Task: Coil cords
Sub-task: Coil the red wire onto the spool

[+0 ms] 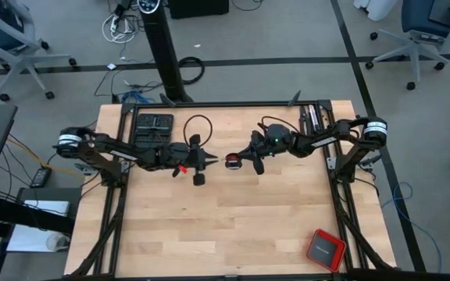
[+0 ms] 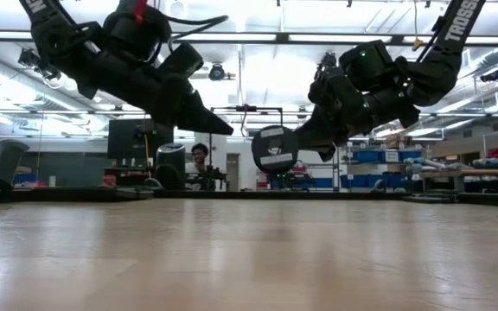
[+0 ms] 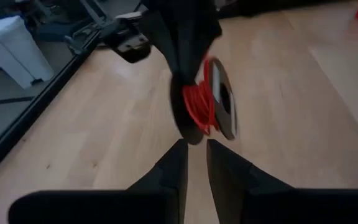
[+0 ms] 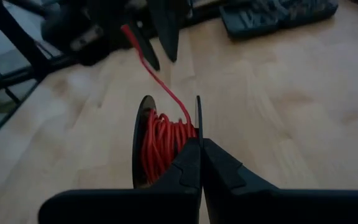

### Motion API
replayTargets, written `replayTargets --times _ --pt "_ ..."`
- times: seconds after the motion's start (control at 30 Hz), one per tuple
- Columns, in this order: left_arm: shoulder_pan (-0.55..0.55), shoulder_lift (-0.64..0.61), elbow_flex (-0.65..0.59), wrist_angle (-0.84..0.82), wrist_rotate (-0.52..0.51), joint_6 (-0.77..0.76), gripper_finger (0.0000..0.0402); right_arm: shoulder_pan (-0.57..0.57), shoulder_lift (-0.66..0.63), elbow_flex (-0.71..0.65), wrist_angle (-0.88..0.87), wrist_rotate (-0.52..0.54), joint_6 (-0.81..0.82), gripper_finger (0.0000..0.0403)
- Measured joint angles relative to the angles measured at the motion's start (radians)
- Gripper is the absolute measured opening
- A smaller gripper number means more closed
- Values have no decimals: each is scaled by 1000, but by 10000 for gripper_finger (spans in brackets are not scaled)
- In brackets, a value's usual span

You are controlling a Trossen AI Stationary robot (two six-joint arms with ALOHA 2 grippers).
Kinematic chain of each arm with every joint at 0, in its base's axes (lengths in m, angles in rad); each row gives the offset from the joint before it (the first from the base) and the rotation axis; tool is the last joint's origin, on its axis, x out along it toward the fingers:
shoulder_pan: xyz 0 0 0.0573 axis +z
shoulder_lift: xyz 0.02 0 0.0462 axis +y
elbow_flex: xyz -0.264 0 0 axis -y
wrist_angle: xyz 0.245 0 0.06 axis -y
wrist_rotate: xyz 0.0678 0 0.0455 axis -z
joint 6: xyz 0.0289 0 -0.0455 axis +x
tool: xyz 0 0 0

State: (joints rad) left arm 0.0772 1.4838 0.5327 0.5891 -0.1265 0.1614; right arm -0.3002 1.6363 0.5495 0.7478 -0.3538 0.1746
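The right gripper (image 4: 199, 163) is shut tight on the rim of a small round black spool (image 4: 143, 146), holding it up above the light wooden table (image 1: 233, 226). That way the spool stays put while the thin red cord (image 4: 161, 144) wraps around its middle. One bit of cord runs from the spool across toward the left gripper (image 1: 203, 160). The left fingers are still slightly parted and don't pinch it yet; its end is free near them
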Motion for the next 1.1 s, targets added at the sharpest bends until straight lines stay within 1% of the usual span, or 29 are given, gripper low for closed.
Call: replayTargets --times 0.23,0.33,0.6,0.7,0.8,0.97,1.1 --pt "0 0 0 45 1 -66 63 15 0 0 -26 40 -23 0" --pt "0 0 0 85 40 -89 63 24 0 0 -39 70 -39 0" --pt "0 1 0 112 49 -122 63 26 0 0 -39 89 -46 0" --pt "0 1 0 127 50 -139 63 26 0 0 -39 93 -46 0" --pt "0 2 0 129 43 -142 63 35 0 0 -34 112 -47 0" --pt "-1 13 0 181 28 -159 63 60 1 25 -37 151 -72 0" --pt "-1 26 0 178 23 -165 63 66 1 39 -45 155 -81 0"
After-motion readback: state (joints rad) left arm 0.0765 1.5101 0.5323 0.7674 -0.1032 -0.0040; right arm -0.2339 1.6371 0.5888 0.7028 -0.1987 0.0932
